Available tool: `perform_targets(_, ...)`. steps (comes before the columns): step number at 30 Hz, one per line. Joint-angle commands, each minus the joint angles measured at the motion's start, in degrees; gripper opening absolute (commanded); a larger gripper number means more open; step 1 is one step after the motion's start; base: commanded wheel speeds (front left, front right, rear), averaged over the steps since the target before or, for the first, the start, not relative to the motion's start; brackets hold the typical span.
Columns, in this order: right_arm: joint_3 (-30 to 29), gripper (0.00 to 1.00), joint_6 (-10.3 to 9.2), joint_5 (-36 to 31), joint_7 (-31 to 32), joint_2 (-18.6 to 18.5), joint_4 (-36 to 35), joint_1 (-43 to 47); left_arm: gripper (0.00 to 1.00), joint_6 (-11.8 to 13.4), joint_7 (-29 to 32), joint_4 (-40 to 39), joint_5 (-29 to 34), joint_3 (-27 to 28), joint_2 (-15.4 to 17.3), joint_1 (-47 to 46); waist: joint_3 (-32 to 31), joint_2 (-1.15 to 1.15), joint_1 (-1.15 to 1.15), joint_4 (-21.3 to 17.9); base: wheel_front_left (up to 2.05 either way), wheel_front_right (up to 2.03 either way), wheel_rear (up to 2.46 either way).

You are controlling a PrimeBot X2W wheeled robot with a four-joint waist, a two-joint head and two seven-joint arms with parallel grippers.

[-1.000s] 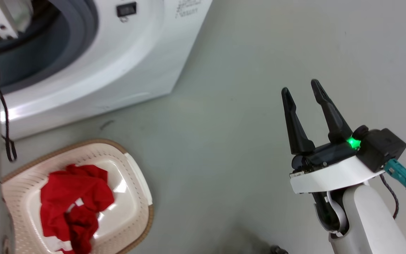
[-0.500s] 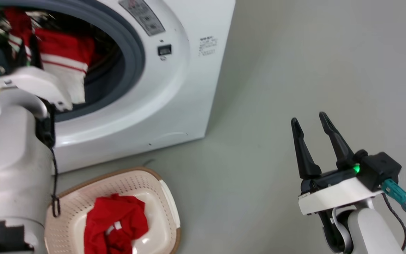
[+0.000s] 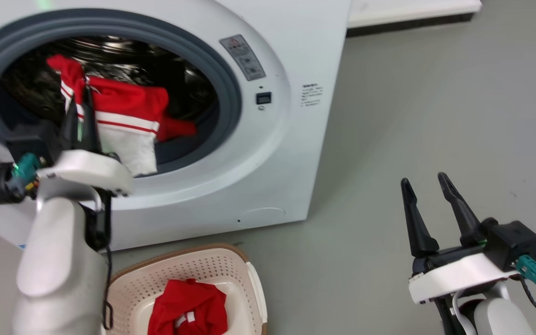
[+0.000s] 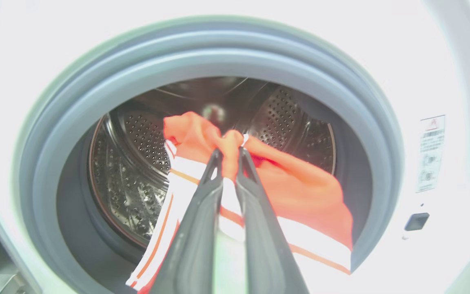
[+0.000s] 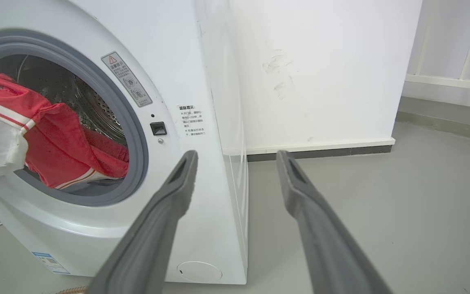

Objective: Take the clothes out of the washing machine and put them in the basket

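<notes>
The white washing machine point(image 3: 268, 163) stands open, its steel drum point(image 4: 137, 134) showing behind the grey ring. My left gripper point(image 3: 82, 90) reaches into the opening and is shut on the red and white striped garment point(image 3: 123, 116). The cloth hangs from the fingertips over the ring's lower lip. In the left wrist view the gripper point(image 4: 229, 153) pinches a red fold of that garment point(image 4: 300, 192). The plain red garment point(image 3: 189, 311) lies in the cream basket point(image 3: 212, 270) on the floor in front of the machine. My right gripper point(image 3: 423, 177) is open over bare floor at the lower right.
Grey floor point(image 3: 412, 116) stretches to the right of the machine. A white wall with a dark baseboard point(image 5: 320, 149) runs behind it. The right wrist view looks past the open right gripper point(image 5: 237, 152) at the machine's front corner point(image 5: 218, 183).
The head camera has tilted up, so more of the drum opening has come into view. My left gripper still holds the striped garment. The right gripper remains open.
</notes>
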Motion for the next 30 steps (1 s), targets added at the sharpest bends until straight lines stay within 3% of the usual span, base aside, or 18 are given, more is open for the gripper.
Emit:
perform_targets(1, -0.68, 1.0, -0.03, -0.56, 0.47, 0.03, -0.66, 1.44, 0.0, 0.01, -0.34, -3.69, 0.38, -0.36, -1.2, 3.04, -1.94, 0.0, 0.01, 1.92, 0.0, 0.0, 0.0)
perform_targets(8, -2.23, 1.0, -0.02, -1.09, 2.04, 0.03, -2.29, 3.65, 0.0, 1.1, 0.43, -18.27, 0.83, -1.96, -3.33, 10.77, -4.44, 0.0, 0.01, 4.22, 0.0, 0.0, 0.0)
perform_targets(19, -3.76, 1.0, -0.02, -1.94, 3.86, 0.02, -5.39, 6.18, 0.0, 5.03, 8.23, -43.05, 2.11, -5.07, -5.28, 26.9, -5.71, 0.0, 0.01, 6.02, 0.0, 0.0, 0.0)
perform_targets(25, -3.96, 1.0, -0.02, -2.24, 4.32, 0.04, -6.14, 6.5, 0.0, 6.38, 10.43, -45.65, 0.02, -6.71, -7.2, 35.58, -4.84, 0.0, 0.01, 6.87, 0.0, 0.0, 0.0)
perform_targets(30, -3.86, 1.0, -0.02, -2.72, 4.68, 0.04, -7.01, 5.63, 0.0, 5.65, 10.98, -39.33, -3.04, -8.53, -8.14, 40.39, -2.56, 0.0, 0.01, 8.35, 0.0, 0.0, 0.0)
